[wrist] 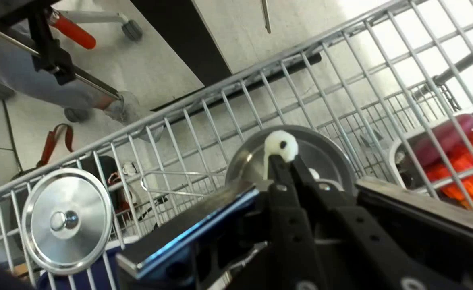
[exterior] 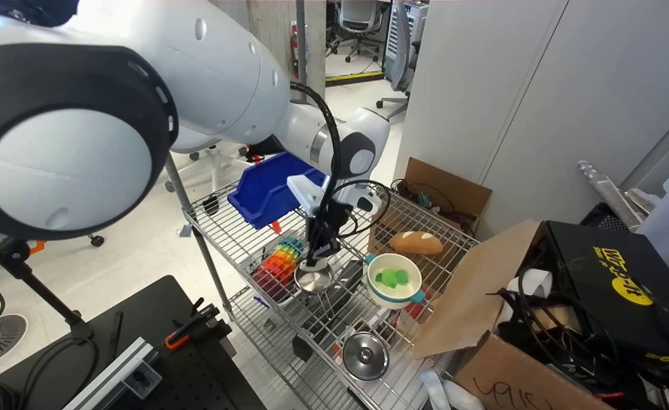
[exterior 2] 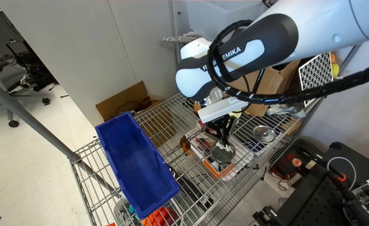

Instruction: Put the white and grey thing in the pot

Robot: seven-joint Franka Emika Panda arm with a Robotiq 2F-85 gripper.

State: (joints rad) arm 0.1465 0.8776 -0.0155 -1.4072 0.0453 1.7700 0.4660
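The white and grey thing [wrist: 281, 141] is small and pale with a dark spot. It sits between the fingertips of my gripper [wrist: 287, 160] in the wrist view. The gripper is shut on it. The shiny steel pot [wrist: 329, 151] lies right below the fingertips. In both exterior views the fingertips are over the pot [exterior: 315, 282], and the pot also shows there [exterior 2: 222, 154]. The white thing [exterior 2: 225, 147] appears at or just inside the pot's opening. I cannot tell whether it touches the pot's bottom. The fingers hide part of the thing and part of the pot.
A teal bowl [exterior: 388, 300] with green pieces stands beside the pot, with a brown bread-like lump [exterior: 416, 242] behind it. A steel lid [wrist: 66, 221] lies on the wire shelf. A blue bin [exterior 2: 137, 166] and an open cardboard box [exterior: 454, 296] flank the area.
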